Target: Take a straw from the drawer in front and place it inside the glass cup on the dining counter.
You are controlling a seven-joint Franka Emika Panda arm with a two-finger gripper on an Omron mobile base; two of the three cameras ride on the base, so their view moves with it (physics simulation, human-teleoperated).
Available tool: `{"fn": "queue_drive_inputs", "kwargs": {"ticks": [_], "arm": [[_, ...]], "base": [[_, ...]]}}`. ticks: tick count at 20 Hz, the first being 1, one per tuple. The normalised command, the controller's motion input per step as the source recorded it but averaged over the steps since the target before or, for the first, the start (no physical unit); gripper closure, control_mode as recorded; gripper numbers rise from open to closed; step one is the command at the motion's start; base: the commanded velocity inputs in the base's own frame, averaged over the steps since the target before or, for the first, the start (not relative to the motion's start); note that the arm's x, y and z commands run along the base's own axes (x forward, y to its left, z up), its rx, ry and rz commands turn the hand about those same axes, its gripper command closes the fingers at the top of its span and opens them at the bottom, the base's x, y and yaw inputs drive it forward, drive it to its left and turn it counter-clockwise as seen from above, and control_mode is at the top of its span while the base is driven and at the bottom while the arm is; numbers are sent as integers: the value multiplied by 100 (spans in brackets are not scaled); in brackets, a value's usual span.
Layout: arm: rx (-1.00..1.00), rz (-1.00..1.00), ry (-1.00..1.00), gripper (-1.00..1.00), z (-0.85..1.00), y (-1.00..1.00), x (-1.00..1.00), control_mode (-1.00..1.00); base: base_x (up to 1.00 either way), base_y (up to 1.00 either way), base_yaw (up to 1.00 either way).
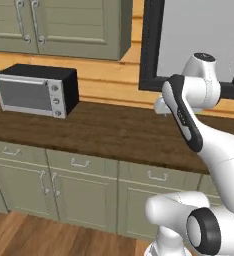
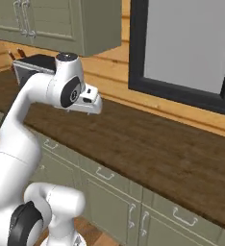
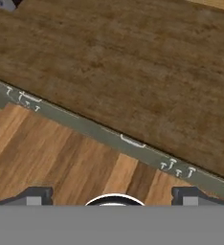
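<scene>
One long dark wood counter [image 1: 104,135] runs along the wall, with green cupboards [image 1: 74,192] below it. A big window [image 1: 199,35] with a dark frame sits above it. The white arm [image 1: 221,155] reaches up over the counter. A black and silver toaster oven stands on the counter, far to the left. The drawer [image 1: 139,172] is closed, just under the counter edge, in front of the arm. The claw [image 3: 111,197] hangs above that edge, its two tips wide apart, holding nothing.
</scene>
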Motion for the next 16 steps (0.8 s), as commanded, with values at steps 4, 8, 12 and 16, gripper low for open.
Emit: {"fn": "queue_drive_inputs", "kwargs": {"ticks": [4,8,12,16], "arm": [[0,0,0,-100,0,0,0,100],[0,0,0,-100,0,0,0,100],[0,0,0,-100,0,0,0,100],[0,0,0,-100,0,0,0,100]], "base": [[0,-62,70],[-13,-75,65],[-28,-82,60],[-29,-69,55]]}}
